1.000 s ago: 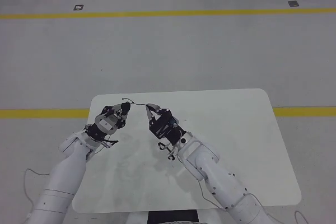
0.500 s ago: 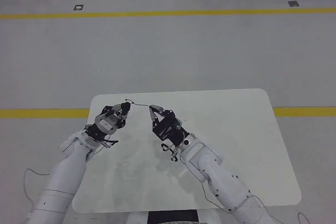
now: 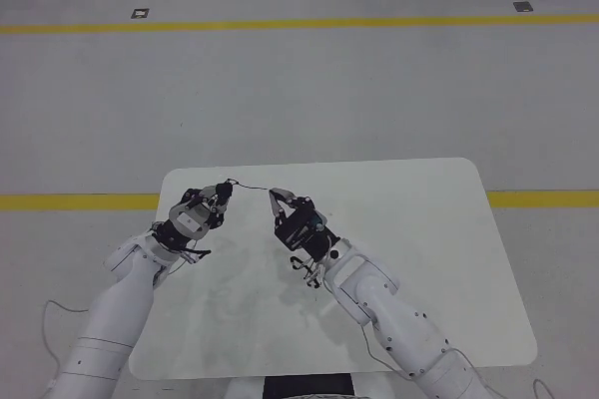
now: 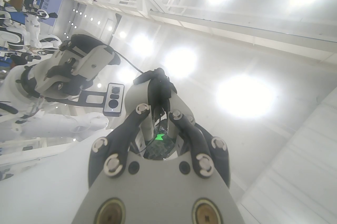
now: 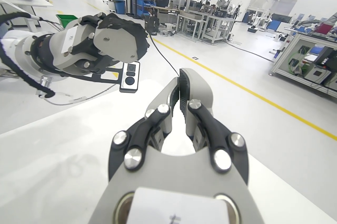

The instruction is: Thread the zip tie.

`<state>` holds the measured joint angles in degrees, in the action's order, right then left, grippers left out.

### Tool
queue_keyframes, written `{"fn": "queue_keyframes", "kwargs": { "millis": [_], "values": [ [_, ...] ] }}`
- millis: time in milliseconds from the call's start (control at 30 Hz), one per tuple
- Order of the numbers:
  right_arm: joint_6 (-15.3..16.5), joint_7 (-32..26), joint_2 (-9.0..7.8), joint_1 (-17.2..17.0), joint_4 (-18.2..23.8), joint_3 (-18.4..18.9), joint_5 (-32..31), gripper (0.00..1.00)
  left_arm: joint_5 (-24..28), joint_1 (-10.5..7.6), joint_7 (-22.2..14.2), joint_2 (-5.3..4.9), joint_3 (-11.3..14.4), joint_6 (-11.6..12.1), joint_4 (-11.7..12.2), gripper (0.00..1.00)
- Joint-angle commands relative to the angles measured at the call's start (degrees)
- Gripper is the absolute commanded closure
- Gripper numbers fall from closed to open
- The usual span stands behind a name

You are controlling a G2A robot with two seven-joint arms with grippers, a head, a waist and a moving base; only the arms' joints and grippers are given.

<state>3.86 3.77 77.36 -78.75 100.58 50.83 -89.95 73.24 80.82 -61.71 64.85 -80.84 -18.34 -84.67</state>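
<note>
Left end effector (image 3: 223,188) and right end effector (image 5: 179,83) clamp the zip tie (image 5: 163,53) (pinch clearest from right wrist).

white table (image 3: 429,249), grey floor (image 3: 379,90) — yellow lines (image 3: 60,201)

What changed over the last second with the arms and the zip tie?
The right gripper drifted slightly away from the left gripper, toward the right side of the table, so a longer stretch of the zip tie spans the gap between them. Nothing was taken hold of or let go. The left gripper kept its place, and both grippers stay shut on the zip tie above the table.
</note>
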Motion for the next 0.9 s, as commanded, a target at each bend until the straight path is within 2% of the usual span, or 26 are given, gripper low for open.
{"fn": "queue_keyframes", "kwargs": {
  "millis": [0, 867],
  "values": [
    [0.1, -0.1, -0.01, 0.0, -0.1, 0.1, 0.0, 1.0, 0.0, 0.0, 0.0, 0.0, 0.0, 0.0, 0.0, 1.0],
    [0.8, -1.5, 0.24, 0.1, -1.5, 1.1, 0.0, 1.0, 0.0, 0.0, 0.0, 0.0, 0.0, 0.0, 0.0, 1.0]
  ]
}}
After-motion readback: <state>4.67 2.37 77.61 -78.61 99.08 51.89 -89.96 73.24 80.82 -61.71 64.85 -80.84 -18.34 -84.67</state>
